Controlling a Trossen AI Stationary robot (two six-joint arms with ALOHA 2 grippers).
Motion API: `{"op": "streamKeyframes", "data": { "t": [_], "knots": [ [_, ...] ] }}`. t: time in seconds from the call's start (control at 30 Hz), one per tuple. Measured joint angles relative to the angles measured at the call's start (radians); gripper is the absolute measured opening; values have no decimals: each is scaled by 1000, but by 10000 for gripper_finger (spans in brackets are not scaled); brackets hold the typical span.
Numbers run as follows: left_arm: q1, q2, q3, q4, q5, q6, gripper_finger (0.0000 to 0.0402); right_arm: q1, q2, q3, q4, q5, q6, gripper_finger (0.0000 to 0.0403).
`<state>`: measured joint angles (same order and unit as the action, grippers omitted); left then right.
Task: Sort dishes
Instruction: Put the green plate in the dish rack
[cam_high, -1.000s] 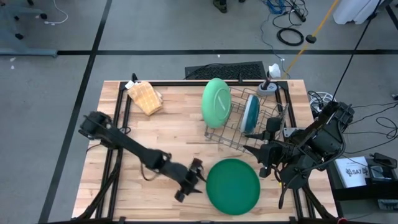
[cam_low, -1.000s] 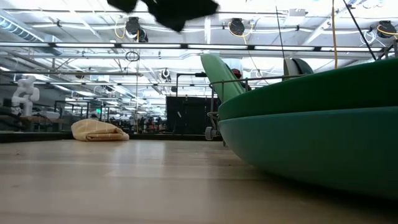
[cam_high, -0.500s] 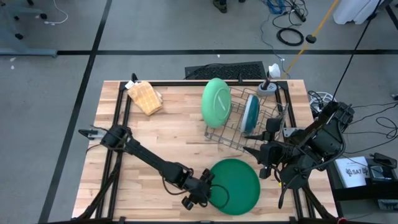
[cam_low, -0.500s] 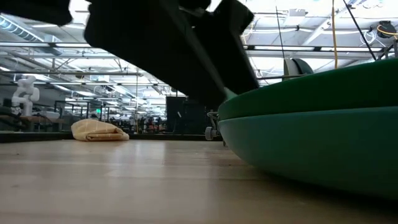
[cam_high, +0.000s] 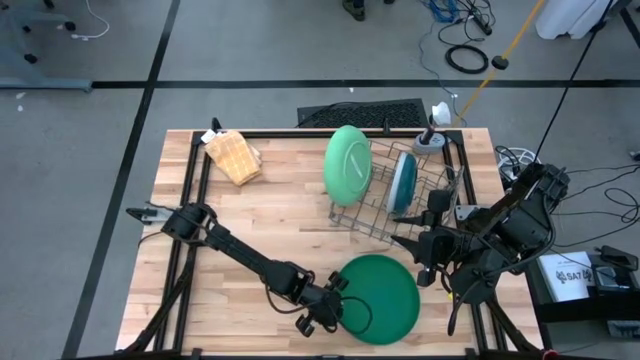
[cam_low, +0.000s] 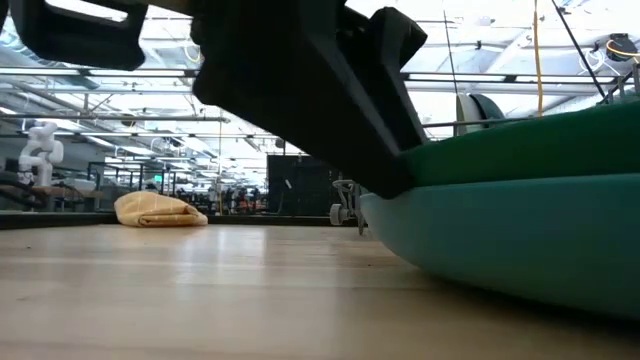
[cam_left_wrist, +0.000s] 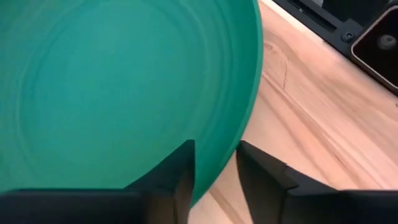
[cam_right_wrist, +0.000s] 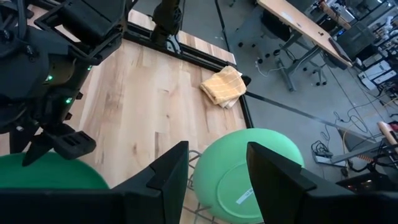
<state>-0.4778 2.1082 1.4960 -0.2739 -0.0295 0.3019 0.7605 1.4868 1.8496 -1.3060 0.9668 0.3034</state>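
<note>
A large dark green plate (cam_high: 385, 298) lies on another green plate on the wooden table near the front edge. My left gripper (cam_high: 340, 303) reaches down to its left rim and is closing on it. A light green plate (cam_high: 347, 165) and a dark teal plate (cam_high: 404, 183) stand on edge in the wire rack (cam_high: 385, 218). My right gripper (cam_right_wrist: 214, 186) hangs open, raised over the table's right side beside the rack, with nothing between its fingers. My left gripper has the dark green plate's left rim (cam_left_wrist: 214, 158) between its two fingers, one finger (cam_left_wrist: 177, 171) over the plate's inside and the other outside the rim. The fingers slant down from the table's left. The plate's base stays on the plate beneath it.
A tan waffle cloth (cam_high: 233, 157) lies at the table's far left corner. The wire rack takes up the far right. Bare wood stretches across the table's left and middle. My right arm (cam_high: 500, 235) stands at the right edge.
My left gripper has gone toward the table's right edge and down, tipping its fingers lower, until they reached the dark green plate's left rim. In the low view the plate's near edge has shifted a little to the right.
</note>
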Motion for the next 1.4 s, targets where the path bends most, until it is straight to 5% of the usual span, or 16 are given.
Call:
{"op": "streamKeyframes", "data": {
  "t": [0.57, 0.87, 1.4],
  "knots": [
    [1, 5, 1, -36, 62, -7, 12, 0, 0, 0, -5, 0, -6, 155],
    [6, -110, 10, -66, 88, -76, 7, 0, 0, 0, -4, 1, -9, 155],
    [35, -312, 9, 31, -37, -215, 6, 1, 0, 0, 15, 4, -41, 155]
  ]
}}
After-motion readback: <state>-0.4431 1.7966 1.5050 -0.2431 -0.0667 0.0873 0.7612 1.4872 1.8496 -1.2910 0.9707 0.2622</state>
